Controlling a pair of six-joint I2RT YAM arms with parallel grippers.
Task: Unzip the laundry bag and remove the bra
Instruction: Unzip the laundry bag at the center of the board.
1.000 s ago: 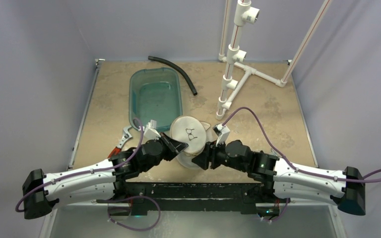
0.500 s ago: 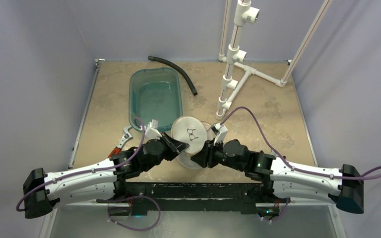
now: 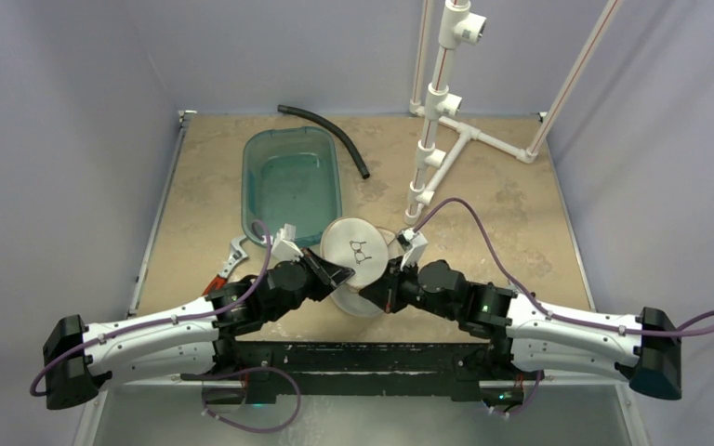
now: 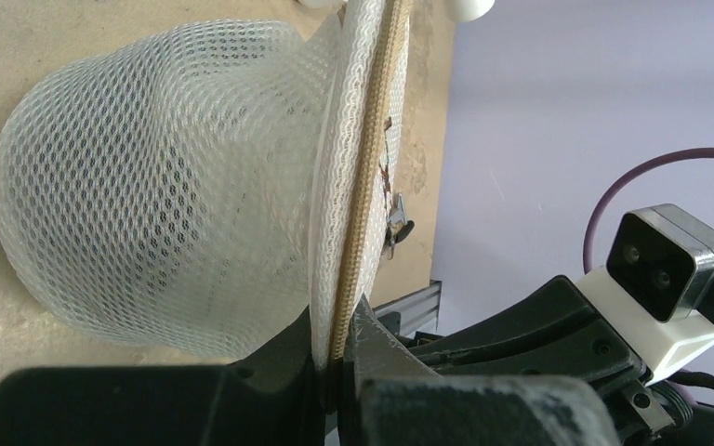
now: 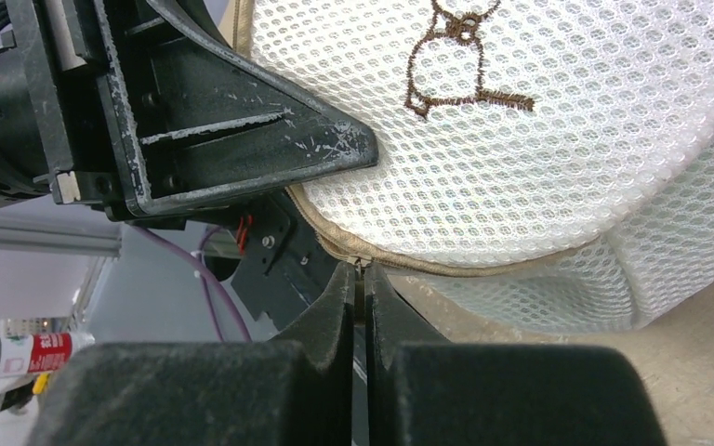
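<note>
Between grey walls [image 3: 56, 139], on the tan table [image 3: 521, 214], the laundry bag [image 3: 358, 249] is tilting top-up; left hand [image 3: 342, 273] and right hand [image 3: 374, 294] are pinching its zip rim.

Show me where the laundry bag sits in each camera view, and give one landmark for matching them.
Top external: laundry bag at centre, just in front of the teal tub.
Left wrist: laundry bag fills left and centre, its round top edge-on.
Right wrist: laundry bag at upper right, round top facing the camera.
Landmark: the bra outline on the top, also plain in the right wrist view.
</note>
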